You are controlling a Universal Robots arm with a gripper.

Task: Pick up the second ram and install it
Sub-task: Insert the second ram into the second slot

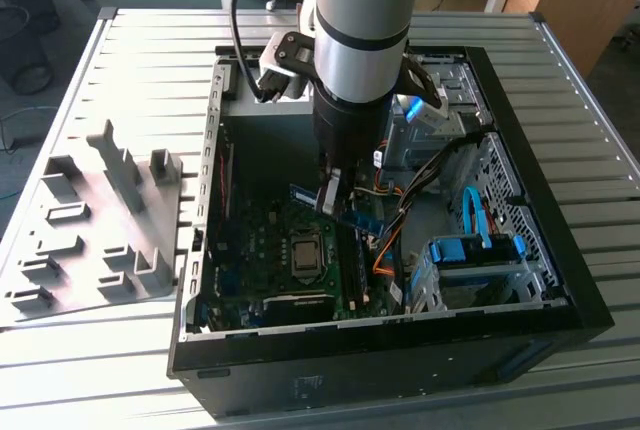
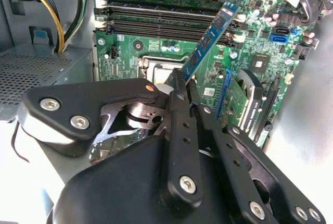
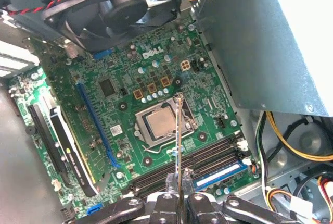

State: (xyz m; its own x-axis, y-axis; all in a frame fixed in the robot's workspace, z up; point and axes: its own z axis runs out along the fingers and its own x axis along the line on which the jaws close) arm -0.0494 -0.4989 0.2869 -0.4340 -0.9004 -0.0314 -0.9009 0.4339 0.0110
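Clamping the ram point(image 2: 208, 41) in the tool point(image 2: 184, 81), jaws pinched shut on the middle of it, and holding it tilted in the air inside the case point(image 1: 300, 390), over the motherboard point(image 3: 130, 78) near the CPU socket point(image 3: 158, 122) and the slots point(image 3: 197, 164). Judging the pick-up as done and the install as not yet done: seeming to hang clear of the slots, seated in none, with one slot looking already filled by a blue-labelled stick point(image 3: 221, 174) and the grey fixture point(image 1: 70, 250) lying on the worktop point(image 1: 560, 40) outside the case, beside it.
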